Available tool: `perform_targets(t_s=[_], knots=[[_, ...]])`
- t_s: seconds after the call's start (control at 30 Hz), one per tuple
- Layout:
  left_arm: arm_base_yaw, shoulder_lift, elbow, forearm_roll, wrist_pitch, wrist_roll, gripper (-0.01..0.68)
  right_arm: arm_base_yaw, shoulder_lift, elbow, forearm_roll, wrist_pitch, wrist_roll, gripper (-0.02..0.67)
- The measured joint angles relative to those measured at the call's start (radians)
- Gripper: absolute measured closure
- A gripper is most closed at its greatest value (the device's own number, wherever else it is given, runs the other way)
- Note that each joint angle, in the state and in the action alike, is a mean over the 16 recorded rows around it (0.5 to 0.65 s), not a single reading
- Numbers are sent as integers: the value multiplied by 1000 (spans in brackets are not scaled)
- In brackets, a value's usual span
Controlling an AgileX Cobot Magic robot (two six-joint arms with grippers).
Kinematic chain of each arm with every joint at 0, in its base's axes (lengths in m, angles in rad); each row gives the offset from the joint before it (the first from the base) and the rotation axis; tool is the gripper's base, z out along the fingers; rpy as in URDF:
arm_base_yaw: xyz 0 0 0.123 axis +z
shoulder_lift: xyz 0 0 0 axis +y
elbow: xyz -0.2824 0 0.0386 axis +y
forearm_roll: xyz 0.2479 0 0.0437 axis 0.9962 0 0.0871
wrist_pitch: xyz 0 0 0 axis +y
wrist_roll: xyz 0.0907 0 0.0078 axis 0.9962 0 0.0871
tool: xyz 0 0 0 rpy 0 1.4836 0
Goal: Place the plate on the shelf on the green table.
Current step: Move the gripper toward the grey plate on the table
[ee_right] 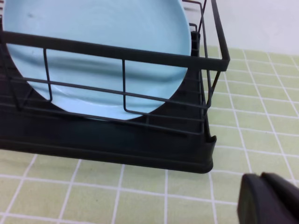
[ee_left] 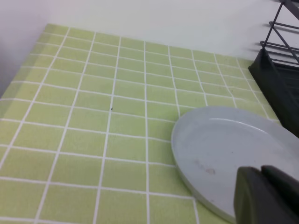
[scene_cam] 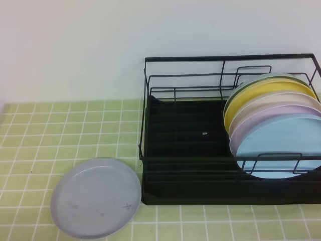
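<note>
Grey plate waits on the tiled counter beside a half-filled rack

The plate (scene_cam: pixel 96 197) lies flat on the green counter (scene_cam: pixel 60 130), just off the front left corner of the shelf (scene_cam: pixel 175 135), touching nothing and in nobody's grasp. Inside the shelf, a greenish plate, a yellow plate, a cream plate, a lilac-pink plate (scene_cam: pixel 281 116) and a light blue plate (scene_cam: pixel 281 145) stand on edge, crowded toward its right end, which leaves the left stretch of its black base open, likely the spot meant for the newcomer. The left gripper (ee_left: pixel 267 196) hangs short of the plate's near rim, fingers clenched on nothing; the right gripper (ee_right: pixel 270 198), likewise closed and empty, sits in front of the shelf's right corner.
</note>
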State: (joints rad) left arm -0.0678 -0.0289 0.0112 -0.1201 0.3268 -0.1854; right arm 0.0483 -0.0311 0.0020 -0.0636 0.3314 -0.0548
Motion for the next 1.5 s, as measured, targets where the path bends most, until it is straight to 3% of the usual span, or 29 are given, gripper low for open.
perform_targets(t_s=[1.1,1.3,1.5], knots=[[0,2,-11,-8,-4,-1,675,0,2,0,18,-30,3,651],[0,2,-11,-78,-51,-9,675,0,2,-1,126,-161,11,651],[0,2,-11,-262,-174,-18,675,0,2,-1,314,-371,28,651]])
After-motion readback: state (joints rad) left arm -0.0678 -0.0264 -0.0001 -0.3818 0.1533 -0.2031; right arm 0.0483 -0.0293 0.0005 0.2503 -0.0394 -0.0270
